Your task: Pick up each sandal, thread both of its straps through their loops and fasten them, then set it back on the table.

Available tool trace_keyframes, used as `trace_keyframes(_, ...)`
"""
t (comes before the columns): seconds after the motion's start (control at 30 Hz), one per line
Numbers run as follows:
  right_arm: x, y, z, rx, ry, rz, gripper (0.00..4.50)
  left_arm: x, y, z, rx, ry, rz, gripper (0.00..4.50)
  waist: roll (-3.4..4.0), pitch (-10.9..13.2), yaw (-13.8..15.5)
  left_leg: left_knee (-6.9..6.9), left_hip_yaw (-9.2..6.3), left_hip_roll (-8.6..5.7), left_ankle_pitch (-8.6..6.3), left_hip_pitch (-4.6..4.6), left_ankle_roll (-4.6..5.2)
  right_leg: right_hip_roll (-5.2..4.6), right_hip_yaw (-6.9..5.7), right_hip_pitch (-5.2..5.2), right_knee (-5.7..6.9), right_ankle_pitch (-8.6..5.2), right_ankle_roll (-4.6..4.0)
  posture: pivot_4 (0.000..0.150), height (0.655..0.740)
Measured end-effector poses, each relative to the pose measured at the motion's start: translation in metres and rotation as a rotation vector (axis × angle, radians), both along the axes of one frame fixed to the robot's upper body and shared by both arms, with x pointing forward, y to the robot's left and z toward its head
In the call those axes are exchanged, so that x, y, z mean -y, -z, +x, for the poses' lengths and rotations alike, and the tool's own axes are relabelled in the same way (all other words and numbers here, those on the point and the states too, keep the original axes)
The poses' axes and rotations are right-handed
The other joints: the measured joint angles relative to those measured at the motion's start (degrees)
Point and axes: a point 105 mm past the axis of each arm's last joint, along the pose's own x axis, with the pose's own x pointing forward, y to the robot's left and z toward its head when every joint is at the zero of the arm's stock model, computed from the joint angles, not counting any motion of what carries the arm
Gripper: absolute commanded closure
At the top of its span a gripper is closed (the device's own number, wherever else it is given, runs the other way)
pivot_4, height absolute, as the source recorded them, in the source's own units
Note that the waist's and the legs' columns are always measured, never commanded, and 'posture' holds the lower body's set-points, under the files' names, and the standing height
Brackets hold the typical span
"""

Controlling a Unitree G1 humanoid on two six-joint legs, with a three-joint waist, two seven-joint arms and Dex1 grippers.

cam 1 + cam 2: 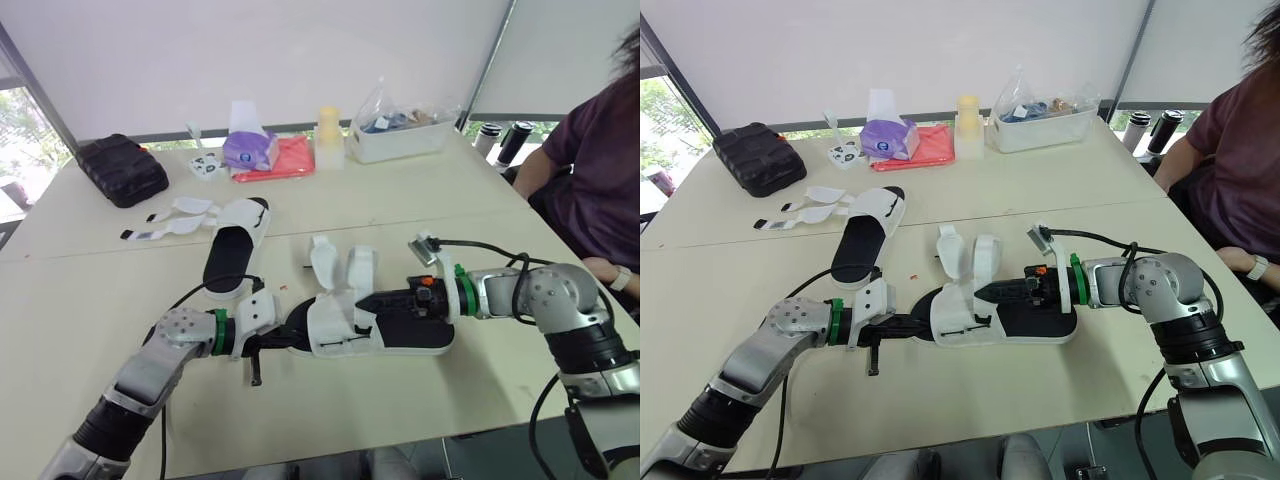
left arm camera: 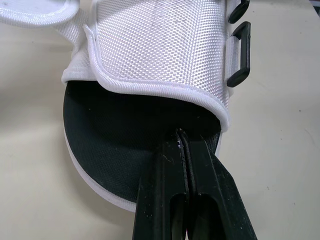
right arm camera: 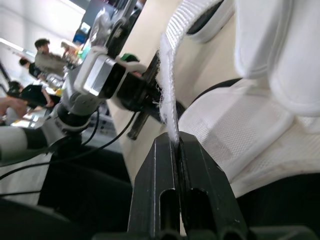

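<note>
Near sandal (image 1: 335,325): frame centre, on table (image 1: 400,220).
Far sandal (image 1: 232,255): upper left of it.
Pouch (image 1: 122,170): upper left of frame.
Tissue box (image 1: 250,150): top centre.
Container (image 1: 400,135): right of tissue box.

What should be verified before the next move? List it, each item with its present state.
1. Grip of left gripper on near sandal sole: not ok, shut on nothing, on top of the sole.
2. Grip of right gripper on a strap: ok, pinching its edge.
3. Straps threaded through black loops: not ok, both stand open.
4. Near sandal lifted off table: no, flat on the table.
5. Far sandal fastened: not ok, straps splayed.
</note>
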Motion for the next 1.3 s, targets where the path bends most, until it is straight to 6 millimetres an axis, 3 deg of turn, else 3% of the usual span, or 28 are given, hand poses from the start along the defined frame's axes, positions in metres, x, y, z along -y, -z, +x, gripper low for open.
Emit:
trace_keyframes(0.43,-0.012,0.005,0.002,-0.029,-0.017,-0.004,4.44,0.0,0.0,-0.003,-0.002,-0.023,-0.003,4.5,0.01,0.0,-0.05,-0.01,0.0,0.0,0.01,-0.01,-0.02,-0.01,0.0,-0.03,0.01,0.0,0.0,0.15,0.74)
trace_keyframes(1.3,-0.015,-0.002,0.002,-0.056,-0.013,0.018,4.44,-0.001,0.0,-0.004,-0.006,-0.02,-0.002,4.5,0.01,-0.01,-0.08,-0.02,0.01,-0.01,0.01,-0.04,-0.03,0.0,0.02,-0.08,0.02,0.01,-0.01,0.15,0.74)
